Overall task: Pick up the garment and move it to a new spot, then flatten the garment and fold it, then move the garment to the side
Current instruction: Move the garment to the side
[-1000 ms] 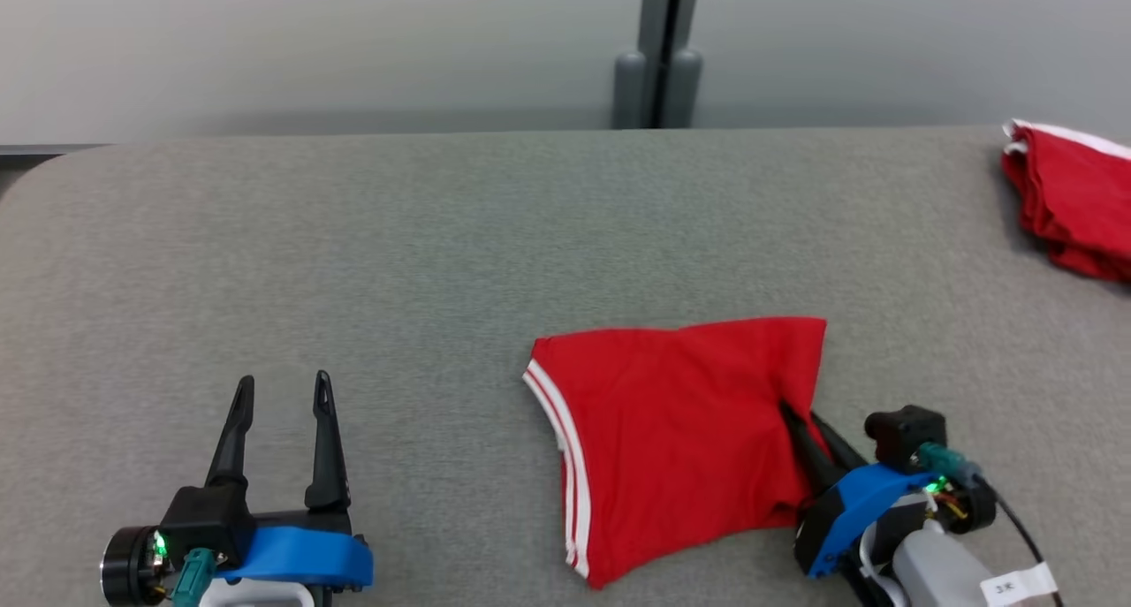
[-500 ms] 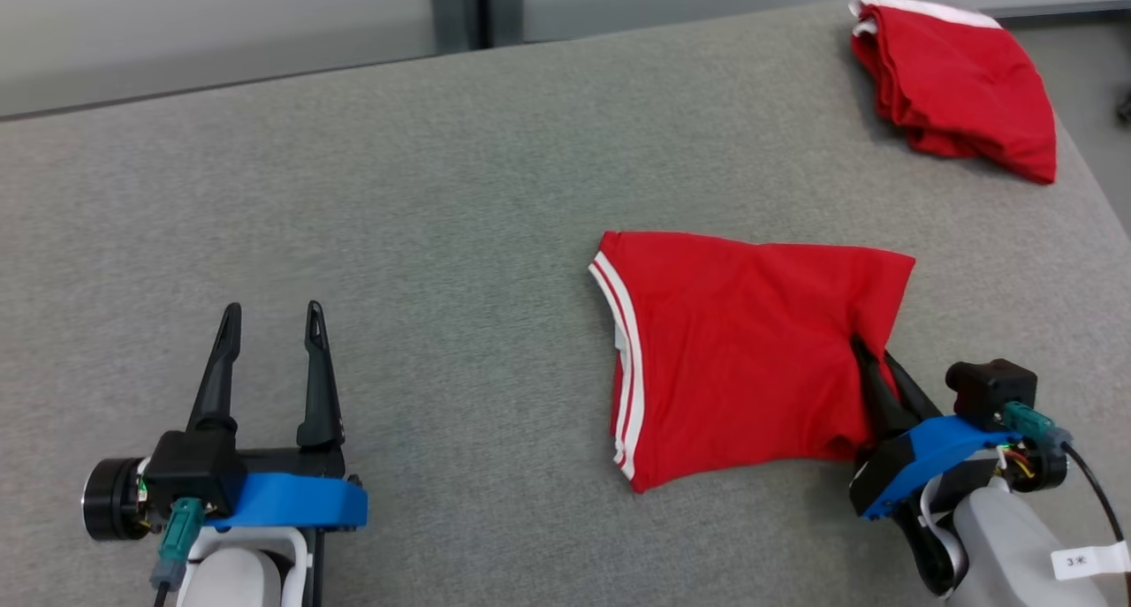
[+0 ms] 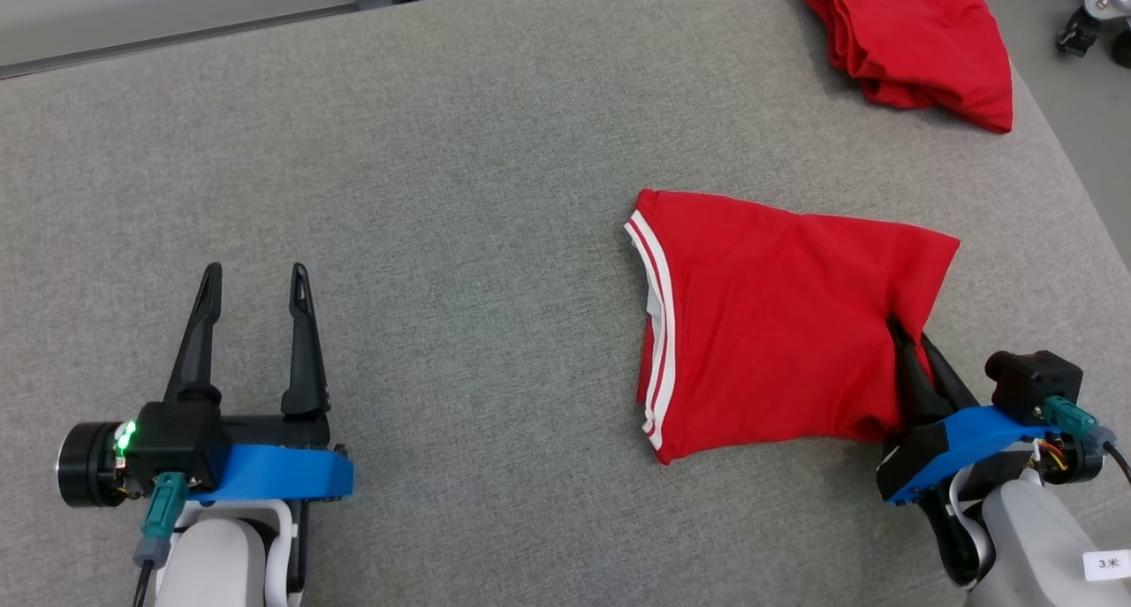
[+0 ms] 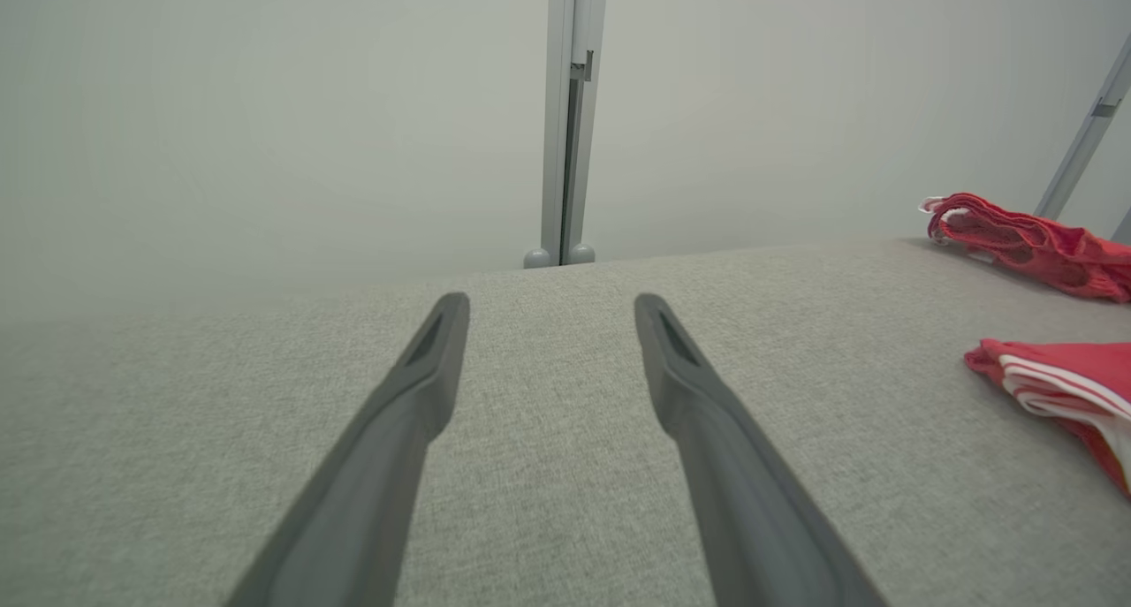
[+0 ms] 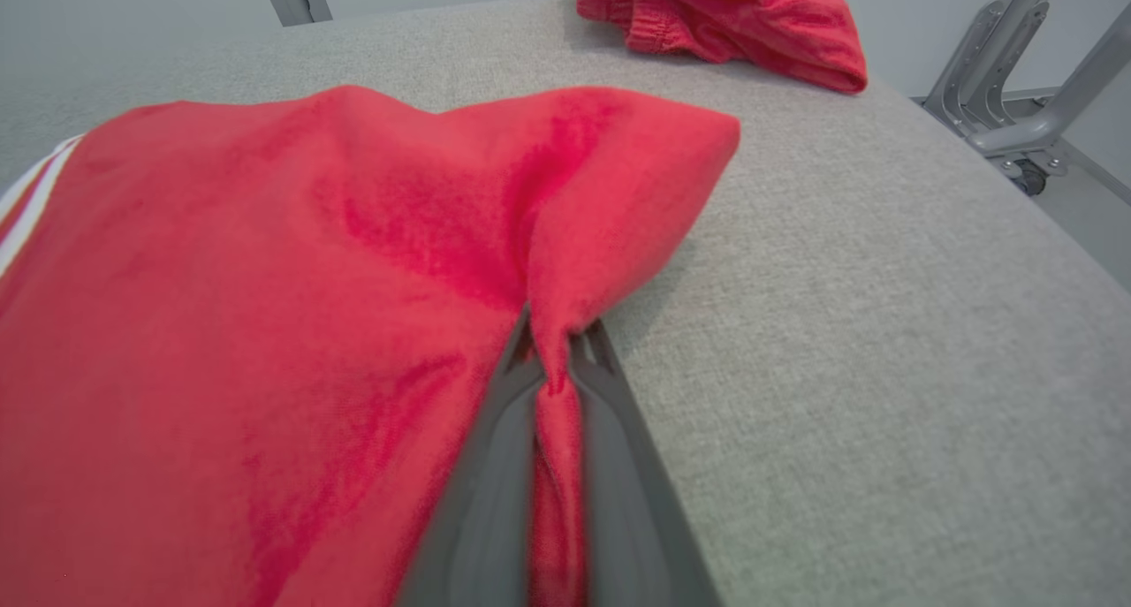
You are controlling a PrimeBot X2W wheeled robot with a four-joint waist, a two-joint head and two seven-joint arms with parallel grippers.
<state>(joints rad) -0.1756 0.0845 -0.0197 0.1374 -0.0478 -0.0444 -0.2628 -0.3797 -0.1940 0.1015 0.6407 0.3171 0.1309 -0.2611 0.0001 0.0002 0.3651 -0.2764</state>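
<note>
The folded red garment [image 3: 778, 315] is laid on the grey table [image 3: 442, 192] right of centre, its right edge pinched by the clenched right gripper [image 3: 908, 340]. The left gripper [image 3: 252, 280] is held spread and empty. A second red garment [image 3: 919, 41] is seen at the far right corner

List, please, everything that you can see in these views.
garment: one, red with white stripes, lying right of centre on the table
second garment: one, red, bunched at the table's far right corner
table: one, grey fabric top
post: one, grey, behind the table
wheeled frame: one, grey metal, floor beyond the table's right edge
left gripper: one, black and blue, jaws open above bare table
right gripper: one, black and blue, jaws shut on the garment's right edge
</note>
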